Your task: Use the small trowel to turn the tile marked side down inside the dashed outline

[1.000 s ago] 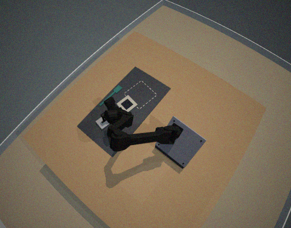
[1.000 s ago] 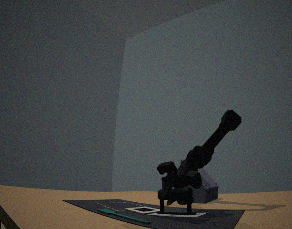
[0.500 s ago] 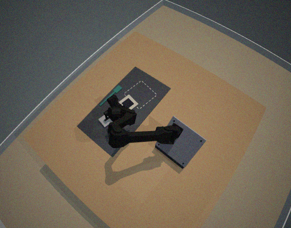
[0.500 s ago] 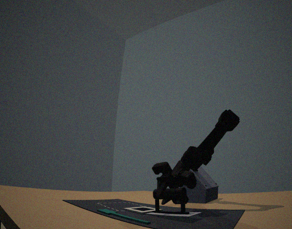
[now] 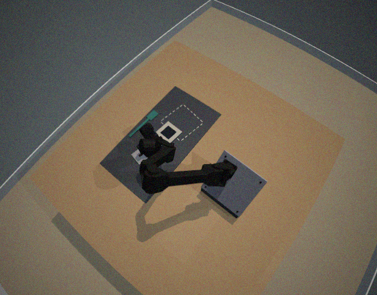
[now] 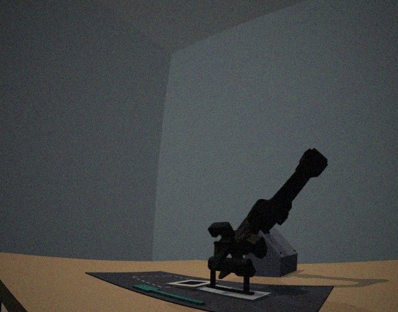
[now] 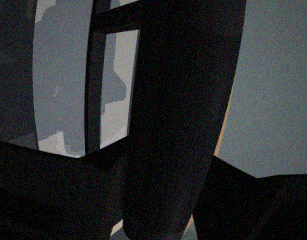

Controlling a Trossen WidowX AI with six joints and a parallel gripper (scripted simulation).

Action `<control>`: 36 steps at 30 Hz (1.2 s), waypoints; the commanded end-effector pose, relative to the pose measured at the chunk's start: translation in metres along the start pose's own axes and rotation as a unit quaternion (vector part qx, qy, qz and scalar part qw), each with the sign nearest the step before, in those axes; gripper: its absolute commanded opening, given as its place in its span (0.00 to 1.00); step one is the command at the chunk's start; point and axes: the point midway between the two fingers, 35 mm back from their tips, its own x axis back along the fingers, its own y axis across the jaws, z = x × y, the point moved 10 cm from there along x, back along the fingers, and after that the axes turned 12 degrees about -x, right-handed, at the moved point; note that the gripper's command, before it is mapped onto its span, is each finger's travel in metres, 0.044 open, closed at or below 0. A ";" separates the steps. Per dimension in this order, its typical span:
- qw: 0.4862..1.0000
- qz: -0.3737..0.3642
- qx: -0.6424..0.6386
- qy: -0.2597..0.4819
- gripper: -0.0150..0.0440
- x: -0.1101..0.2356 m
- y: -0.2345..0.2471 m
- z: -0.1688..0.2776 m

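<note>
Top view first: the tile is seen lying flat on the dark mat, a pale square frame around a black centre turned upward, set at the near corner of the dashed outline and mostly outside it. The green tool is laid flat along the mat's edge just beside the tile, its wider blade end pointed away from the arm. Over in the exterior view, the gripper is lowered with the trowel held in it, the white patch below being the blade. Up close in the wrist view, the fingers are pinched on a dark cylindrical handle, that of the trowel. The arm is bent across the mat from the grey base plate on the tan table.
</note>
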 end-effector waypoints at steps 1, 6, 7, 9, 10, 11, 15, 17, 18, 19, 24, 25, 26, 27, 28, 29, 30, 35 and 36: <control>1.000 0.020 0.008 -0.001 0.25 0.007 -0.012 -0.006; 1.000 0.021 0.008 -0.001 0.25 0.012 -0.019 -0.004; 1.000 0.021 0.008 -0.001 0.25 0.014 -0.021 -0.003; 1.000 0.021 0.008 -0.001 0.25 0.016 -0.024 -0.002; 1.000 0.021 0.008 -0.001 0.25 0.017 -0.025 -0.001; 1.000 0.021 0.009 -0.001 0.25 0.018 -0.026 0.000; 1.000 0.021 0.009 -0.001 0.25 0.022 -0.032 0.003; 1.000 0.021 0.009 -0.001 0.25 0.024 -0.034 0.006; 1.000 0.021 0.009 -0.001 0.25 0.025 -0.036 0.007; 1.000 0.021 0.009 -0.001 0.25 0.026 -0.037 0.008; 1.000 0.021 0.009 0.000 0.25 0.029 -0.043 0.014; 1.000 0.021 0.009 0.000 0.25 0.030 -0.044 0.016; 1.000 0.021 0.009 0.000 0.25 0.031 -0.045 0.017; 1.000 0.021 0.009 0.000 0.25 0.031 -0.046 0.018; 1.000 0.021 0.009 0.000 0.25 0.032 -0.047 0.020; 1.000 0.021 0.009 0.000 0.25 0.033 -0.048 0.021; 1.000 0.021 0.009 0.000 0.25 0.033 -0.049 0.023; 1.000 0.021 0.010 0.000 0.25 0.036 -0.053 0.031; 1.000 0.021 0.010 0.000 0.25 0.036 -0.054 0.033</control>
